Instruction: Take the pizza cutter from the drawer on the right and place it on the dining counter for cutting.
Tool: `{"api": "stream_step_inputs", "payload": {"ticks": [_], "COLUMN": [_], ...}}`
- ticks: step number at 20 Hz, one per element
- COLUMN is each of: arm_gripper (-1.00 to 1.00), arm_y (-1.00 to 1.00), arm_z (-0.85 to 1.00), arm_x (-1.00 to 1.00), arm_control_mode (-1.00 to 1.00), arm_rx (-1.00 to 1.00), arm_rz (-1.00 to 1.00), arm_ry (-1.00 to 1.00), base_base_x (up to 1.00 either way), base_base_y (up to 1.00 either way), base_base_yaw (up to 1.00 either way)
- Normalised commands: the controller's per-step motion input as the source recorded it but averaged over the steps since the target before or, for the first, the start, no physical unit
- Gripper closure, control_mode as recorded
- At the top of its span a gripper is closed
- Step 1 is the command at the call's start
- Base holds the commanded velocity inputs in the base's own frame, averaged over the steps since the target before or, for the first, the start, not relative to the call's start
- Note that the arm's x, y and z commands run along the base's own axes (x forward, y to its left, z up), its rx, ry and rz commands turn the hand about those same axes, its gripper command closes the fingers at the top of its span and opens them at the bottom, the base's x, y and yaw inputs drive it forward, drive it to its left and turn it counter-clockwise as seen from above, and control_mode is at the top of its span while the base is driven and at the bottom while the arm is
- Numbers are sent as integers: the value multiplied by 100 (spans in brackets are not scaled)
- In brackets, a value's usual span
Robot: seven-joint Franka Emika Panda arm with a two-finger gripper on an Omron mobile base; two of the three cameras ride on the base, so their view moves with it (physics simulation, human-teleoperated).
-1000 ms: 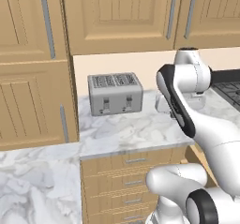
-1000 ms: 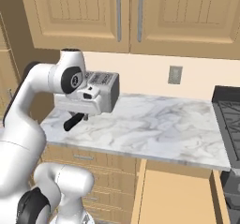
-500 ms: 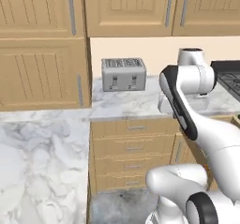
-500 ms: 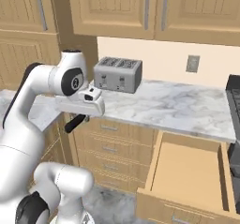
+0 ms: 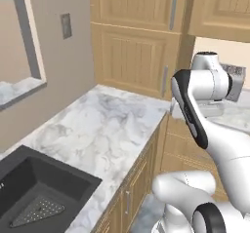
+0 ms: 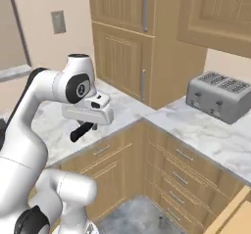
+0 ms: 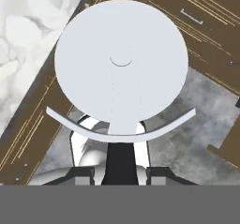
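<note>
We hold the pizza cutter (image 7: pixel 121 73) in our gripper (image 7: pixel 120 174), fingers (image 7: pixel 83 175) pinched on its black handle, carried left of the toaster (image 6: pixel 220 95). The narrow pinch could let it twist or slip while the base turns.

The pizza cutter (image 7: pixel 121 68) has a pale grey-white wheel and a black handle. The marble worktop (image 5: pixel 105 129) is white veined with grey; the cabinets (image 6: pixel 127 61) are oak-tan, the toaster (image 6: pixel 220 96) silver-grey, the sink (image 5: pixel 34 190) black.
</note>
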Motion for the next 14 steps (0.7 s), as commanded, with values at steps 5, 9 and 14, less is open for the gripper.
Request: {"api": "stream_step_inputs", "payload": {"ticks": [5,9,14], "arm_gripper": [100,100,100], "arm_y": [0,0,0], "arm_z": [0,0,0], "arm_x": [0,0,0], "arm_control_mode": [100,100,100], "arm_rx": [0,0,0], "arm_rz": [0,0,0], "arm_ry": [0,0,0], "base_base_x": [-2,-16,-21], "base_base_y": [0,0,11], "base_base_yaw": [100,100,100]}}
